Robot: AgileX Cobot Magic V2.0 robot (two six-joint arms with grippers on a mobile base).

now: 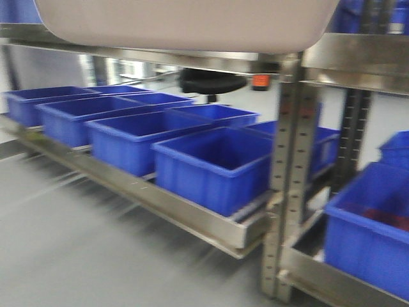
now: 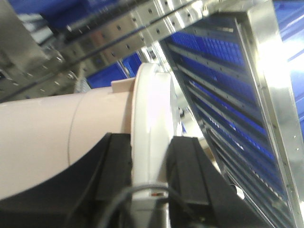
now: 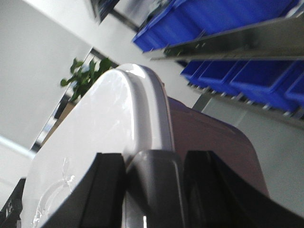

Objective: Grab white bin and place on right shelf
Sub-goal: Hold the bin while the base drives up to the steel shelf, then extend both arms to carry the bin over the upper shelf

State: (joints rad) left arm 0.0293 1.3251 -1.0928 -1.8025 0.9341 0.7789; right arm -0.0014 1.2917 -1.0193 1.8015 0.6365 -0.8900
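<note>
The main risk was a collision: the bin [image 1: 185, 22] hung high and close to the rack, its base spanning the top of the front view right over the perforated upright [image 1: 287, 179], so a straight push forward would likely have knocked its lower wall against that post or against the front rail of the shelf [image 1: 358, 61] to the right, rather than clearing onto it. A second danger was slippage, since each claw pinched only the thin lid rim. If the lid was not latched firmly, or one arm led the other, the tub could have twisted, sagged or dropped onto the blue crates [image 1: 214, 160] below. The front view was blurred, so the exact clearance could not be judged. The left claw [image 2: 149, 161] was closed tight on the white rim, one black finger [image 2: 116, 156] on the body side and the other on the lid face. The right claw [image 3: 154, 175] was likewise clamped at the opposite end, its fingers [image 3: 109, 175] flanking a grey latch [image 3: 152, 185] on the rim. The bin was thus carried between the two claws, clear of any shelf.
</note>
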